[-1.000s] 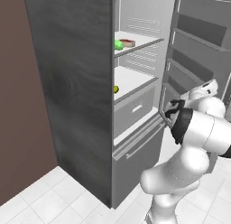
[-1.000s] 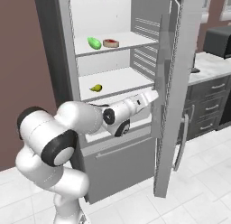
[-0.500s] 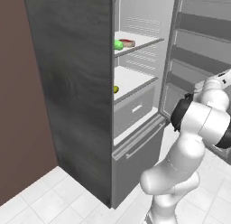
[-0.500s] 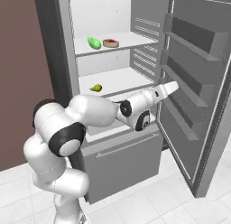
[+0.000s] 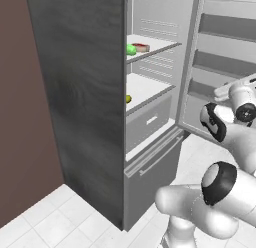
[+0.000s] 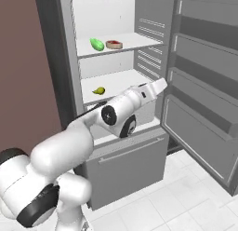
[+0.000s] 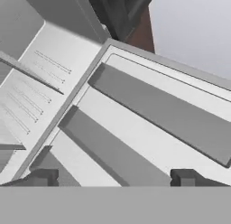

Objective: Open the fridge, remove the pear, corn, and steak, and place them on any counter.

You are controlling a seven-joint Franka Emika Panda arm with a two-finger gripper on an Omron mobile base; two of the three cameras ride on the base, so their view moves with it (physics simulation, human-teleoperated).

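Fridge (image 6: pixel 56 76): tall, dark grey shell, white inside, standing against a brown wall (image 5: pixel 25 142). Its door (image 6: pixel 204 85) is swung wide open to the right of the cabinet, the grey door bins on its inner face exposed. A closed freezer drawer (image 6: pixel 125 162) with a bar handle sits below the open compartment.

Robot arm (image 6: pixel 93 132): white, reaching up in front of the fridge's lower half, forearm angled toward the gap between the compartment and the door.

Gripper (image 7: pixel 113 178): the hand view shows two dark fingertips set wide apart, nothing between them; released, empty. It faces the inner side of the fridge door and its bins, not the shelves.

Inside the fridge, upper shelf (image 6: pixel 139 40): steak (image 6: pixel 114 44), round, red with pale rim, lying flat. Just beside it, to its left, corn (image 6: pixel 96 44), bright green, lying on its side. Both are above the gripper and deeper into the fridge, well apart from it.

Lower shelf (image 6: pixel 125 81): pear (image 6: pixel 98 90), small, yellow-green, lying near the left front of the shelf. It is nearer the arm than the other two items, but not touching it.
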